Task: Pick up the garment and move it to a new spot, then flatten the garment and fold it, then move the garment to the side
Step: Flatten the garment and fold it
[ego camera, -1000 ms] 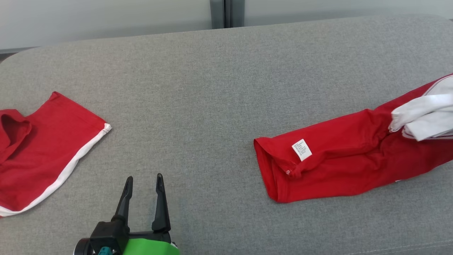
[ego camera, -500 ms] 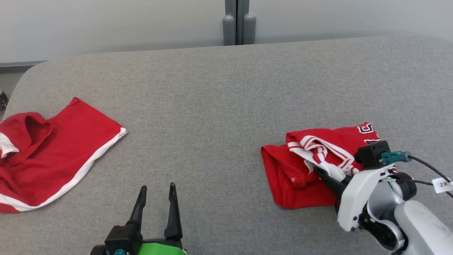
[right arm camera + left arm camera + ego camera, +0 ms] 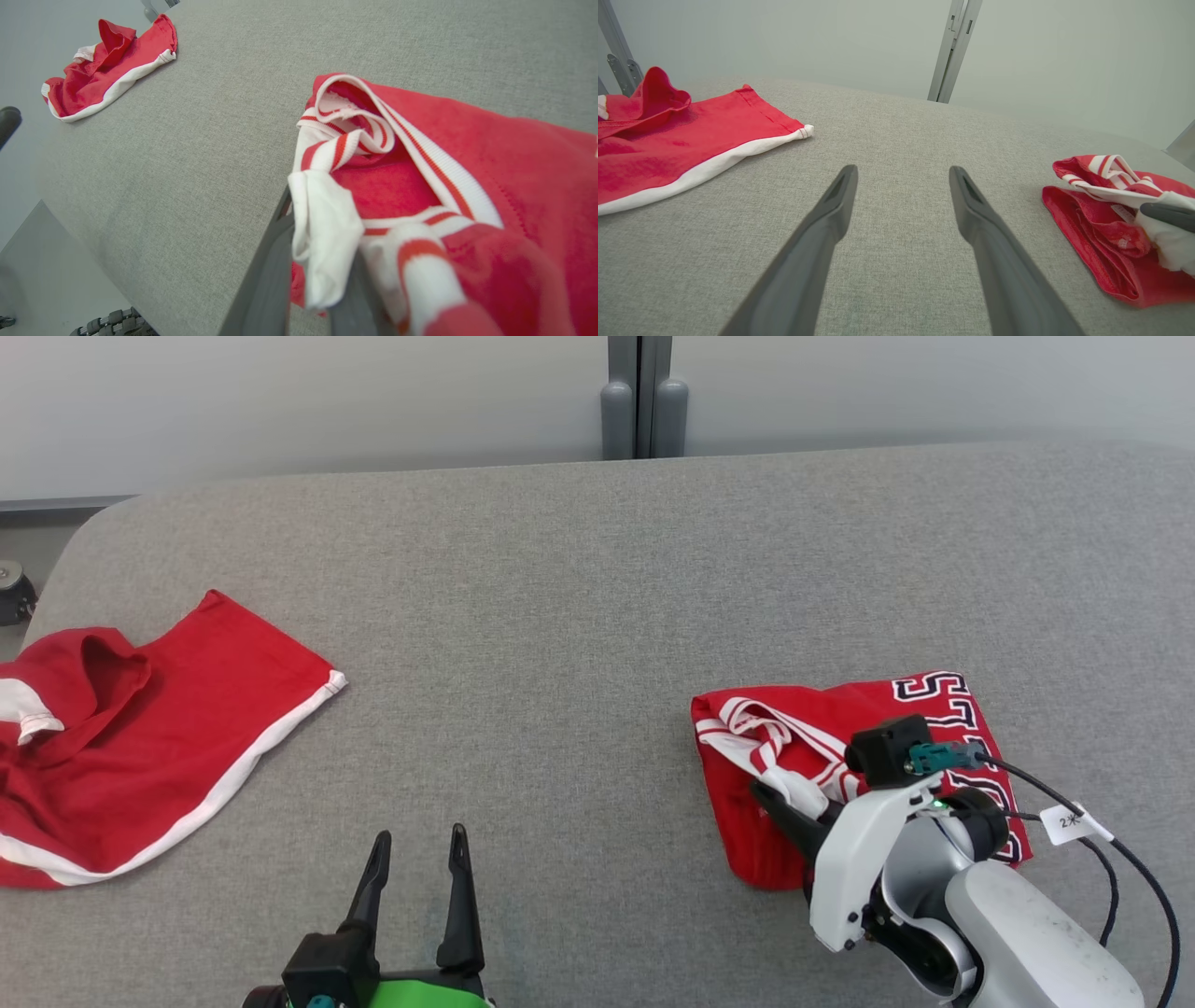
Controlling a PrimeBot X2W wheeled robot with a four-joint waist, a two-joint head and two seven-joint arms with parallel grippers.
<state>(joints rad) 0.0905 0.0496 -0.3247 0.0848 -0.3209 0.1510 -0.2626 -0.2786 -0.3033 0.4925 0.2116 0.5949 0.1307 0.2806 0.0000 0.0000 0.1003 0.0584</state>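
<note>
Your grey fabric table point(image 3: 579, 579) backs onto a pale wall point(image 3: 280, 401) with 2 grey posts point(image 3: 642, 397). Your left gripper point(image 3: 419, 835) gapes empty above it. Your right gripper point(image 3: 766, 795) pinches the jersey point(image 3: 742, 845) by its white trim.

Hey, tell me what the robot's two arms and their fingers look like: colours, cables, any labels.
The left gripper has two long, dark, tapering fingers on a black base with a bright green cover. The right gripper has dark fingers too, on a glossy white and pale grey wrist. A black box with a teal plug sits on it, and a black cable carries a white tag.
</note>
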